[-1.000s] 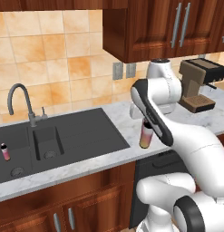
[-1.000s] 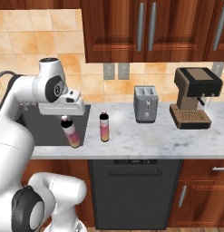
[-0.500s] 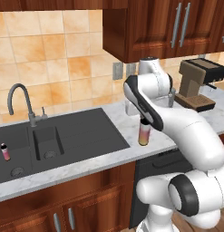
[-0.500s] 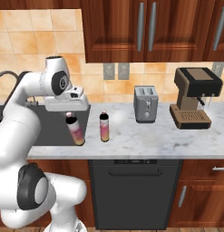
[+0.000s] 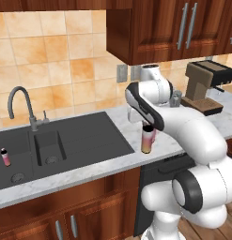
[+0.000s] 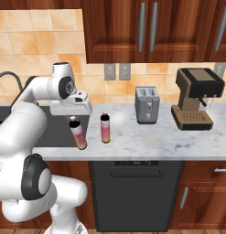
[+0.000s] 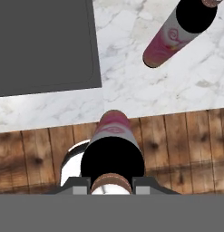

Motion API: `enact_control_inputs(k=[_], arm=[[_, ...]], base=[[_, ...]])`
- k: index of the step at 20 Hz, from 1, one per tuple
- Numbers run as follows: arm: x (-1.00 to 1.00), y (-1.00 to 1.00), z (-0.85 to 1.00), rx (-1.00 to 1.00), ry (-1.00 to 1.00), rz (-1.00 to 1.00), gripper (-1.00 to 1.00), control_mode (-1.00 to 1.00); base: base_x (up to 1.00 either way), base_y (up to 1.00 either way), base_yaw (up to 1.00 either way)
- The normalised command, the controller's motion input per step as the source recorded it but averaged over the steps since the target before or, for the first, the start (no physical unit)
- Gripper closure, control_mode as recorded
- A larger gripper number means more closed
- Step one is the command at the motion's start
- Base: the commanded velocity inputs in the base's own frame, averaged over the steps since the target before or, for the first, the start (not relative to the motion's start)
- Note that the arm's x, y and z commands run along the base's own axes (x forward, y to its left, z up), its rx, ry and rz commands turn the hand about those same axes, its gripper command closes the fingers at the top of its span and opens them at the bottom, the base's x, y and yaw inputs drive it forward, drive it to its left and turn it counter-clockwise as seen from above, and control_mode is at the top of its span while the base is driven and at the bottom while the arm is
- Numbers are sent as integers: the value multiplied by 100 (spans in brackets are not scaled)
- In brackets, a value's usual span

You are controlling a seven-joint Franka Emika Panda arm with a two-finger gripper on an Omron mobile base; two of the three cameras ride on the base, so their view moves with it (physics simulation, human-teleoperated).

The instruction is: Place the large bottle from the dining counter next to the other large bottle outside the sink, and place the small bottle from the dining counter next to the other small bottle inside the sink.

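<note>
My gripper (image 6: 74, 118) is shut on the cap of a large pink-and-white bottle (image 6: 79, 133), which hangs slightly tilted at the counter's front edge, just right of the sink (image 6: 57, 130). Whether its base touches the marble (image 7: 154, 86) I cannot tell. The other large bottle (image 6: 105, 128) stands upright on the counter a short way to its right, apart from it. In the hand view the held bottle (image 7: 112, 145) runs down from my fingertips, with the other bottle (image 7: 177, 31) at upper right. A small bottle (image 5: 4, 157) stands inside the sink (image 5: 80, 140) at its far left.
A faucet (image 5: 21, 105) rises behind the sink. A toaster (image 6: 147, 104) and a coffee machine (image 6: 194, 98) stand farther right along the counter. Wall cabinets hang above. The wooden floor (image 7: 186, 149) shows past the counter's front edge.
The arm's upper links have swung round while the held bottle has shifted slightly right, toward the standing large bottle. The grip stays shut.
</note>
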Motion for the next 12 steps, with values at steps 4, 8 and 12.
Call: enact_control_inputs(k=[4,8,12], arm=[[14,0,-26,0,-2,0,100,-100],[27,0,-18,1,-4,0,100,-100],[33,0,0,0,-5,0,100,-100]], base=[[0,0,0],[0,0,0],[0,0,0]])
